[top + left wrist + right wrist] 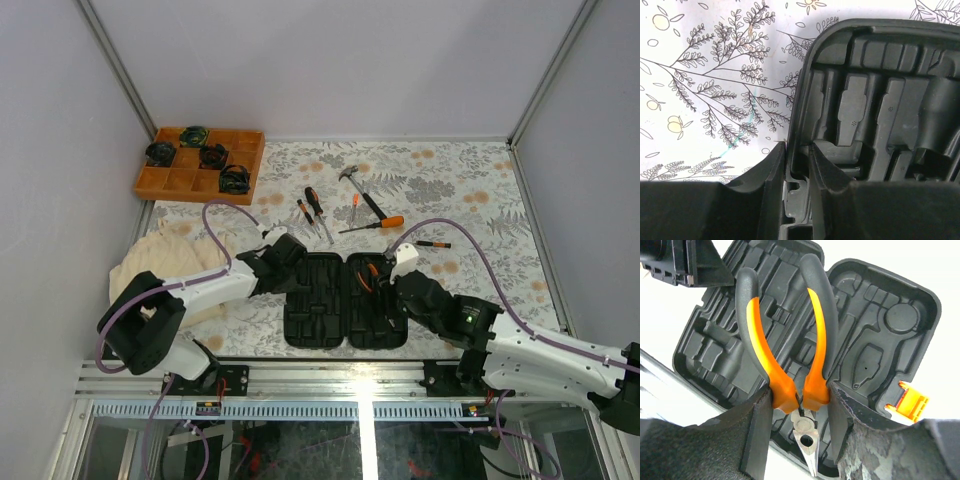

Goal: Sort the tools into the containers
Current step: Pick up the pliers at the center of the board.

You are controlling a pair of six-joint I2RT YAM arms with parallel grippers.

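Overhead, a black plastic hinged tool case (345, 300) lies opened flat at the near edge of a table covered in a white cloth printed with grey leaves and orange fruit (460, 185), its moulded slots facing up.

The right gripper (797, 405) is clamped on a pair of pliers with orange-and-black handles and a steel nose (815, 330). Its fingers (757, 430) squeeze the orange part of the handles just above the pivot. The nose points towards the wrist camera and the curved handles reach away over the case, whose small orange latch (912, 405) shows on its edge. From above, the pliers hang over the right half of the case.

The left gripper (797, 150) is at the case's far left corner. One finger (767, 172) sits outside the wall and the other is inside it, both very close to the plastic; whether they pinch it cannot be told.

Beyond the case, on the cloth, lie a small steel-headed hammer with a dark handle (360, 190) and several screwdrivers with orange-and-black handles (316, 207), loosely scattered.

An orange gridded tray (165, 182) sits at the far left corner holding round black-green coiled items (192, 135). A crumpled cream cloth (165, 260) lies beside the left arm
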